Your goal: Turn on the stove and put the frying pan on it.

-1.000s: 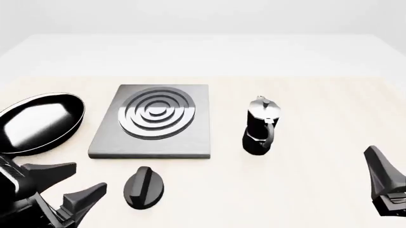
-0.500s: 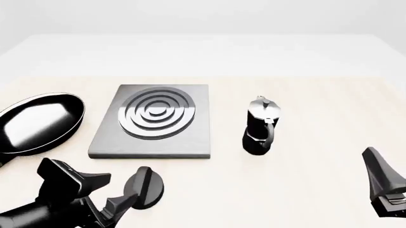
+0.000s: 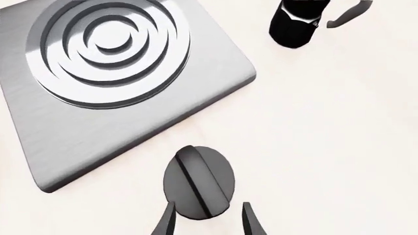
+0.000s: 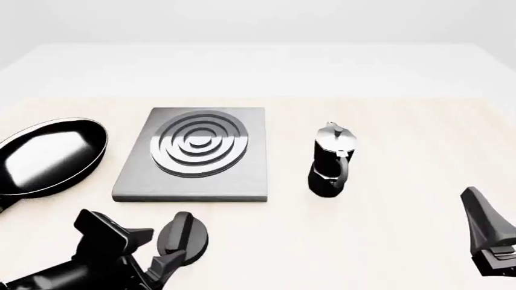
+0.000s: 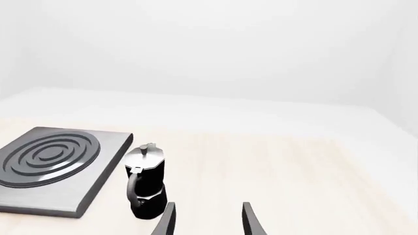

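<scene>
Just short of the black knob (image 4: 182, 239) near the table's (image 4: 387, 151) front edge, the left gripper (image 4: 153, 251) stood open. The stove (image 4: 193, 154) lay just behind it; the frying pan (image 4: 50, 156) sat at the left edge. The right gripper (image 5: 205, 220) hung open near the front right corner, empty.

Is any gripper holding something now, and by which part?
Nothing is held. The left gripper is open beside the knob, not gripping it; the right gripper is open and empty.

No readable text, no labels, no brands, no numbers, no signs
</scene>
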Tool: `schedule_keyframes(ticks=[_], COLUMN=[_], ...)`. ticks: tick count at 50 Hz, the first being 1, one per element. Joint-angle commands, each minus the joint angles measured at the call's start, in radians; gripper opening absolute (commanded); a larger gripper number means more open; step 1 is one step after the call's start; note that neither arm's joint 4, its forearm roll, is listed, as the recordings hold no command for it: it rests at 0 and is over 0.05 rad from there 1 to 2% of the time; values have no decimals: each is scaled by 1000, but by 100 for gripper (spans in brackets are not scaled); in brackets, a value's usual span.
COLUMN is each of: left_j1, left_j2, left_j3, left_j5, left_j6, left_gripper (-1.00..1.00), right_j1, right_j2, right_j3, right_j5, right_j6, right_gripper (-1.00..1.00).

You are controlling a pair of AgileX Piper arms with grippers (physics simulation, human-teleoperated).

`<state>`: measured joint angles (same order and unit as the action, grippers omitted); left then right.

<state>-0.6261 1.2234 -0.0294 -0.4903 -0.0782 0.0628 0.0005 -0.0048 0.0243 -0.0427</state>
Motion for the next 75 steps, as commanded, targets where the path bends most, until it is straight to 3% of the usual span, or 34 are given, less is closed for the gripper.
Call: schedule_keyframes(ticks=[1, 20, 33, 35, 44, 45, 61, 69, 70, 75], left_j1=[2, -23, -90, -98, -199, -209, -317, -335, -312, -247], left_j2=[75, 175, 159, 226, 103, 46, -55, -181, -313, -484], left_j3=[-1, -16, -28, -20, -66, -82, -146, -180, -200, -241], left_j5=[-63, -140, -117, -195, -62, 4, 121, 241, 359, 530], left_j6=[-3, -3, -36, -33, -57, -62, -67, -52, -34, -4], left_gripper=[100, 100, 100, 100, 100, 100, 100, 100, 100, 100], right_j1=[-1, -8, -14, -14, -18, -19, -20, -21, -15, -14], right_j2=[0, 0, 0, 0, 0, 0, 0, 0, 0, 0], right_j3=[0, 2, 2, 2, -1, -1, -6, -7, -12, -23], right_j5=[1, 2, 5, 6, 7, 6, 7, 7, 9, 15], right_j6=[1, 2, 0, -1, 0, 2, 4, 6, 8, 6], right_gripper=[100, 100, 100, 100, 100, 100, 100, 100, 100, 100])
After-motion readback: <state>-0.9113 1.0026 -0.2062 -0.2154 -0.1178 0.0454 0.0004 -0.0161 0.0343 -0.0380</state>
